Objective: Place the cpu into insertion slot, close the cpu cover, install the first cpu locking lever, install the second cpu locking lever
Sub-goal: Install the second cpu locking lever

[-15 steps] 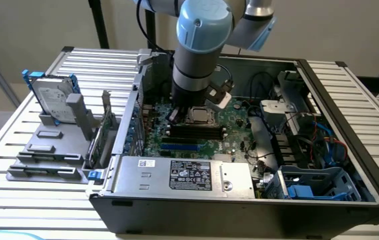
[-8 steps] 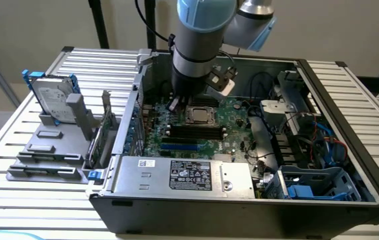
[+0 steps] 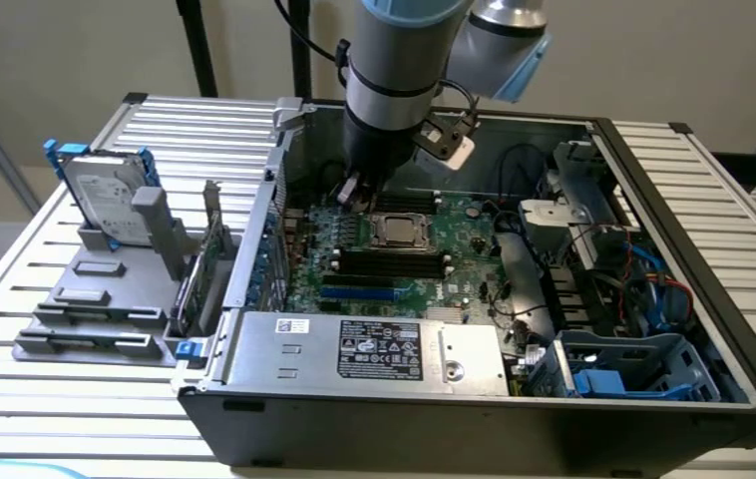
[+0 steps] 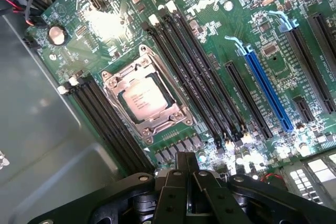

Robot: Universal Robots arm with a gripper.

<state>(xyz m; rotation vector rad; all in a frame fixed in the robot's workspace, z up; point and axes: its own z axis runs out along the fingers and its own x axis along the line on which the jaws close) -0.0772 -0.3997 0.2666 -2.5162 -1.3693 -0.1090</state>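
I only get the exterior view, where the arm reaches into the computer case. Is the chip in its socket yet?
Observer: Yes. The wrist view shows the cpu lying flat, its printed face showing through the window of the cpu cover.
Operator: Is the claw holding anything?
Observer: No. The gripper is shut with nothing between its fingers, above the board beside the socket.
Operator: Anything written on that green board?
Observer: A white Dell logo, near the long black memory slots.
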